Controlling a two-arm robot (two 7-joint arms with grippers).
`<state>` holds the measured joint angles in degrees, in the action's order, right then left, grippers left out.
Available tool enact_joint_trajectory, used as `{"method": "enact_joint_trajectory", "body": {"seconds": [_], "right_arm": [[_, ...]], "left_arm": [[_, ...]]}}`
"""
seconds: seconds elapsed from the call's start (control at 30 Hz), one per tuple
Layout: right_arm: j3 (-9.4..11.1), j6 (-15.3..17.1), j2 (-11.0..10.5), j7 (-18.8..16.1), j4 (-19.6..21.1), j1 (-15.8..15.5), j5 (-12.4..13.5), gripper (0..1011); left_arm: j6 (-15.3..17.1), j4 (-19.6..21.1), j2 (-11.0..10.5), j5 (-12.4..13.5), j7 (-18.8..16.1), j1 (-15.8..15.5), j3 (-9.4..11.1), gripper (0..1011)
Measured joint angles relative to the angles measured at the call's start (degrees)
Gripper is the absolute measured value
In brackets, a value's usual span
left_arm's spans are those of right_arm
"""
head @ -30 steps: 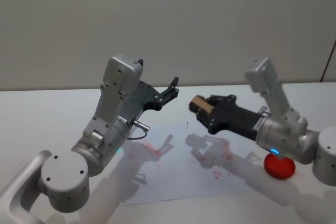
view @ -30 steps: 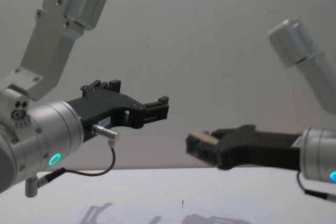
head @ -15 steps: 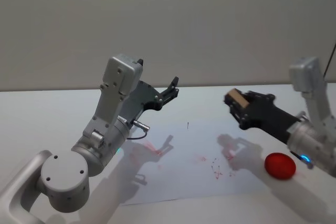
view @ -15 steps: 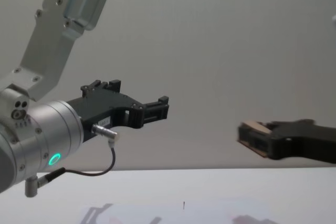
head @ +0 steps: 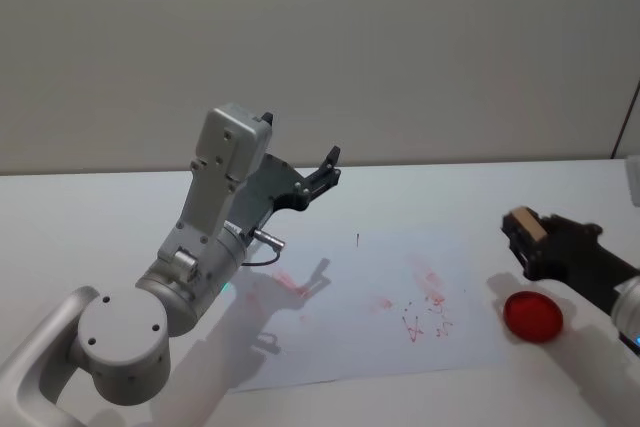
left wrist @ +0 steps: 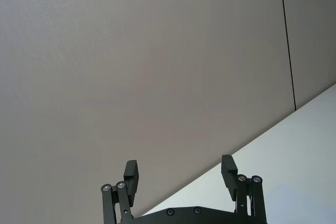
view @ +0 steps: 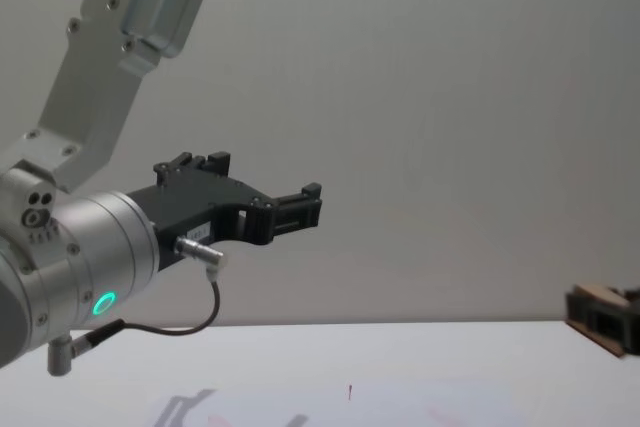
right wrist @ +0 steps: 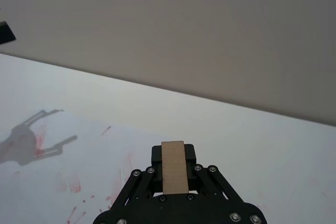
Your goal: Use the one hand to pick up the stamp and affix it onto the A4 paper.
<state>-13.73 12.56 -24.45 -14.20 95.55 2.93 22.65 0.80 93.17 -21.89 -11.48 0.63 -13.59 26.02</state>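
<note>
So on the left side the left gripper [head: 326, 169] is hanging parked in the air, raised well above the worktop [head: 90, 217], with its fingers [left wrist: 130, 174] spread apart and nothing between them, so it's basically sitting this one out. Below and to the right of it the A4 paper [head: 340, 347] is lying flat, and it's already showing a bunch of red marks [head: 415, 312] scattered over its right half, which makes me think stamping is underway rather than just starting. Moving right, the right gripper [head: 520, 237] is doing the actual work: its jaws are clamped on the stamp [right wrist: 174, 167], the little tan wooden block poking out past the tips, held off the surface. It's sitting past the paper's right edge, and just below and beside it there's a red ink pad [head: 532, 315] on the worktop. My guess is it's heading away from the paper to put the stamp down, so the next move is probably lowering it to the worktop on the right, then opening the fingers to let it go. Keeping the block from twisting in the grip looks like the fiddly part.
</note>
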Motion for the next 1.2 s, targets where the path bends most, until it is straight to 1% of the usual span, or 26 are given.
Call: {"method": "enact_joint_trajectory", "body": {"seconds": [0.03,0.13,0.23,0.47,0.9,1.2], "right_arm": [[0.3,0.6,-0.5,0.6,0.4,-0.7,0.5,219],[0.5,1.4,-1.0,1.4,0.8,-1.5,1.2,219],[0.8,3.0,-1.8,2.2,1.3,-2.5,2.0,219],[1.0,5.0,-2.5,2.5,1.6,-3.6,2.8,219],[1.1,8.0,-3.2,2.4,2.0,-4.5,2.9,219],[0.9,9.6,-3.3,2.5,2.0,-4.5,2.3,219]], "left_arm": [[0.0,0.0,0.0,0.0,0.0,0.0,0.0,1001],[0.0,0.0,0.0,0.0,0.0,0.0,0.0,1001],[0.0,0.0,0.0,0.0,0.0,0.0,0.0,1001],[0.0,0.0,0.0,0.0,0.0,0.0,0.0,1001],[0.0,0.0,0.0,0.0,0.0,0.0,0.0,1001],[0.0,0.0,0.0,0.0,0.0,0.0,0.0,1001]]}}
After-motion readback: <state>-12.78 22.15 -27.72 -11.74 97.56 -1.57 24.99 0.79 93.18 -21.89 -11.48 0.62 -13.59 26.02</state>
